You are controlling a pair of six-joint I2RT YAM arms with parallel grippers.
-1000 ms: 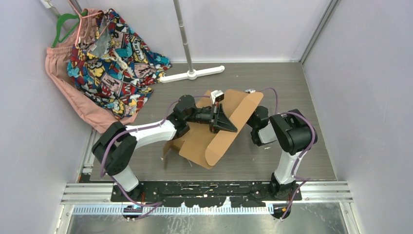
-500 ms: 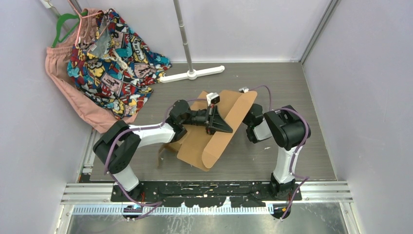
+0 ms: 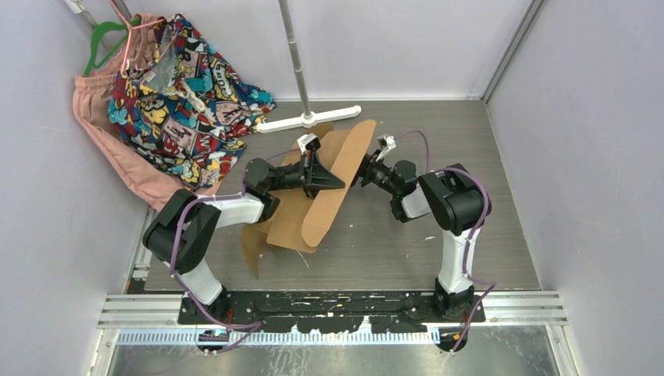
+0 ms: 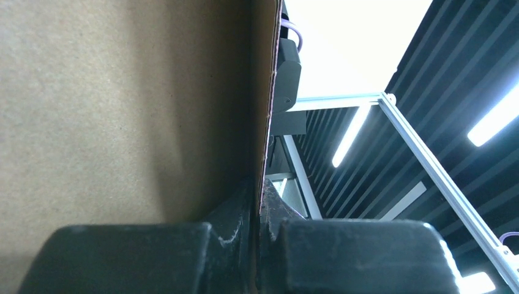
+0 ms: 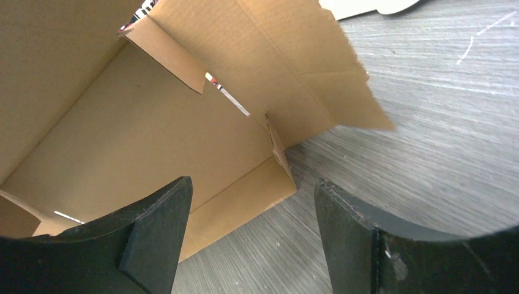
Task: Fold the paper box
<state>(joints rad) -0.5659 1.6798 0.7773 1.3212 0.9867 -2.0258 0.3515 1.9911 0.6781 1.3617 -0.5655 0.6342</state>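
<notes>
**Paper box, brown corrugated cardboard, part-folded**

Item: die-cut brown corrugated paper box [image 3: 301, 227].
- Position: near flaps stick out at angles above the grey wood-grain desk [image 3: 470, 235], and one long panel stands on edge.
- Left pincer [image 4: 260, 202]: clamped on that panel.
- Right pincer [image 3: 363, 176]: spread and empty, just beside the panel.
- Progress: well along; walls are folded up, lid is still open.
- Against the earlier frame: box and both arms have shifted left and farther back.

Robot test cell, plain lilac panel walls [image 3: 47, 235], aluminium rails [image 3: 532, 301], ceiling strip lights [image 4: 352, 135].
</notes>
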